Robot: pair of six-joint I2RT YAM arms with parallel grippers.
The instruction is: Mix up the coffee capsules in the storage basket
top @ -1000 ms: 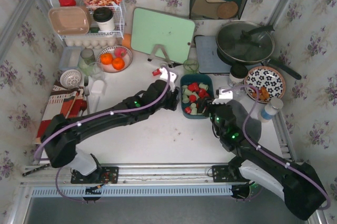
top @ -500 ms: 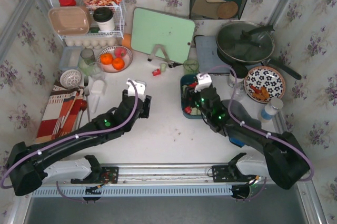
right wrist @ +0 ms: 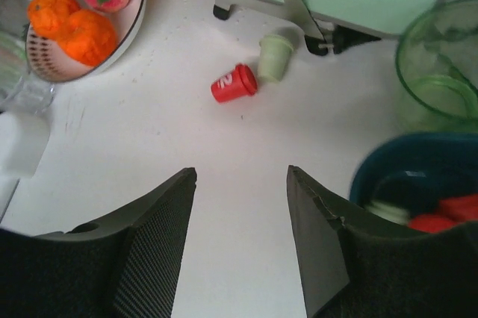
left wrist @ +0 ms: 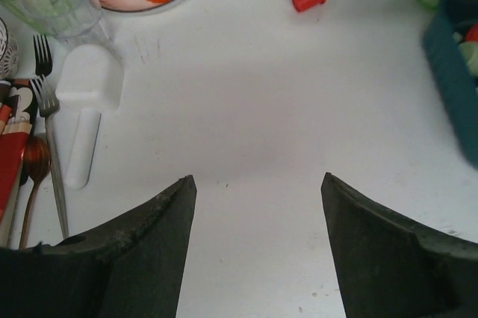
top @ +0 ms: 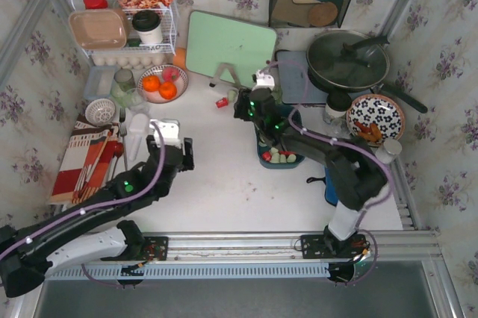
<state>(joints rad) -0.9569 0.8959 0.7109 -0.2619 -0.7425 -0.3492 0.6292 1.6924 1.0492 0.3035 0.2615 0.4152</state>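
The dark teal storage basket [top: 287,161] sits mid-table with red and pale green coffee capsules [top: 273,157] in it; my right arm crosses over its far half. One red capsule [top: 221,102] and one pale green capsule [top: 232,95] lie loose on the table beyond it, also in the right wrist view: red [right wrist: 234,83], green [right wrist: 274,57]. My right gripper [top: 242,108] is open and empty, just near of these two and left of the basket [right wrist: 403,160]. My left gripper [top: 187,155] is open and empty over bare table [left wrist: 258,180], well left of the basket [left wrist: 452,72].
A fruit bowl [top: 183,79] with oranges, a green cutting board on a stand [top: 230,49] and a green glass cup [top: 271,94] stand behind the loose capsules. Cutlery [top: 104,154] lies at left. A pan [top: 347,60] and patterned plate [top: 376,118] are at right.
My right gripper moved from beside the basket, across it, to the far left near the two loose capsules. My left arm pulled back to the near left, away from the basket.
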